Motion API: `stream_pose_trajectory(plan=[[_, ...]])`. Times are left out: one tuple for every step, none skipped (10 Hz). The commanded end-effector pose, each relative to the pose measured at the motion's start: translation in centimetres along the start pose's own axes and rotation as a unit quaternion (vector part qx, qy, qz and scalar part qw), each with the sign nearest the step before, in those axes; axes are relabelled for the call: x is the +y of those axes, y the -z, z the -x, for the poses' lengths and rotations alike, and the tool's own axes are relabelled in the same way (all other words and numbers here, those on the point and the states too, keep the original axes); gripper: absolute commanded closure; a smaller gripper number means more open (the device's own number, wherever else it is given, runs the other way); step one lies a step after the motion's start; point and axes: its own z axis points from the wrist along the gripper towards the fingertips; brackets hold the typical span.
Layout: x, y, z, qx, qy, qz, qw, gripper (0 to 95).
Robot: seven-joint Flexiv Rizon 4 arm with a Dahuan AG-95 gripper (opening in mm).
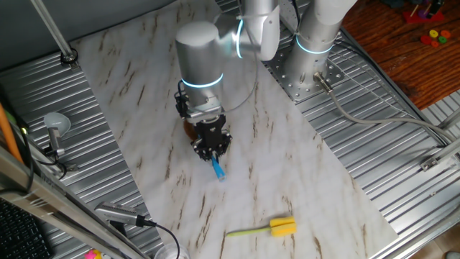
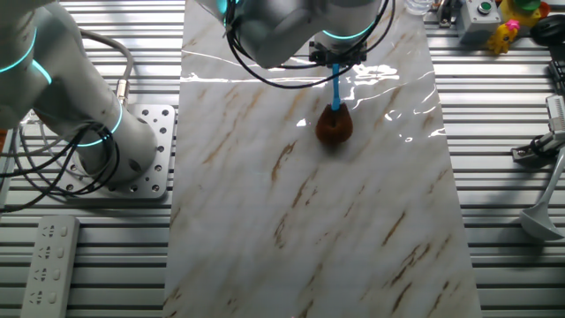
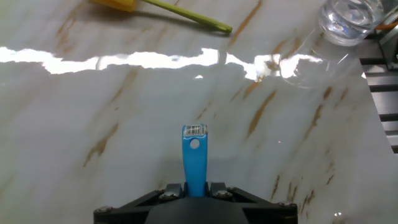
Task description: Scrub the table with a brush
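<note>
The table (image 1: pixel 287 180) is a white marble-patterned sheet with brown streaks. The brush has a round brown bristle head (image 2: pixel 335 129) resting on the sheet and a slim light-blue handle (image 2: pixel 335 88). My gripper (image 1: pixel 212 150) is shut on the handle, whose blue end (image 1: pixel 218 170) sticks out past the fingers. In the hand view the handle (image 3: pixel 194 158) stands between the two black jaws, and my gripper (image 3: pixel 196 190) clamps it. In one fixed view the bristle head (image 1: pixel 189 130) is mostly hidden behind the hand.
A yellow brush (image 1: pixel 273 228) with a thin yellow-green handle lies on the sheet near its front edge, and shows in the hand view (image 3: pixel 186 15). A clear glass (image 3: pixel 348 18) stands at the sheet's edge. Ribbed grey metal (image 1: pixel 374 144) surrounds the sheet. The arm's base (image 2: pixel 132 150) stands beside it.
</note>
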Motion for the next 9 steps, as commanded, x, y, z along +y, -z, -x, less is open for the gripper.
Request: stream_pose_trajectory(plan=[[0.0,-0.1,0.6,-0.002,-0.007,-0.002,1.0000,95.0],[0.0,-0.1,1.1,-0.002,-0.012,-0.002,0.9999,95.0],[0.1,-0.3,1.4,-0.002,-0.015,-0.003,0.9999,95.0],[0.1,-0.4,1.6,-0.003,-0.017,-0.003,0.9998,95.0],[0.1,-0.5,1.7,-0.004,-0.020,-0.004,0.9998,95.0],[0.1,-0.5,1.9,-0.006,-0.023,-0.004,0.9997,95.0],[0.1,-0.4,2.0,-0.007,-0.023,-0.004,0.9997,95.0],[0.1,-0.3,1.9,-0.007,-0.022,-0.004,0.9997,95.0],[0.1,-0.1,1.7,-0.006,-0.018,-0.005,0.9998,95.0]])
